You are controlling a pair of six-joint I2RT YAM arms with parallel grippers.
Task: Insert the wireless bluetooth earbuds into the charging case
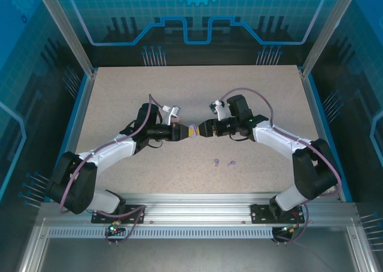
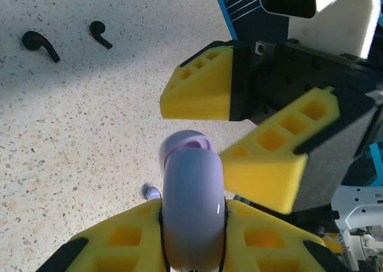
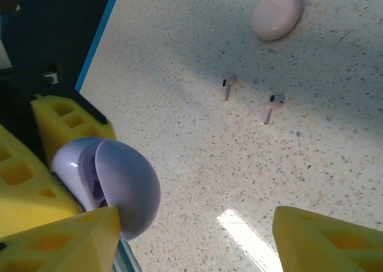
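A: Left fingers (image 2: pixel 119 248)?
B: Clamped on the lilac case (image 2: pixel 192 188), a glossy, rounded pebble with its lid hinged ajar, held clear of the speckled, stone-look bench (image 3: pixel 311 164).
A: Right fingers (image 2: pixel 203 86)?
B: Apart. They are yellow wedges with hollow cells, straddling the lid. One sits just beside it; contact, cannot tell.
A: Earbuds?
B: All lying on the bench. The pale pink pair (image 3: pixel 226 85), short-stemmed, is near a smooth, egg-shaped pink case (image 3: pixel 275 14). The black pair (image 2: pixel 40 45) is matte and curved. The lilac pair (image 1: pixel 216 162) is near the arms' side.

Overhead rear view, close wrist views sharing case (image 2: pixel 192 206)
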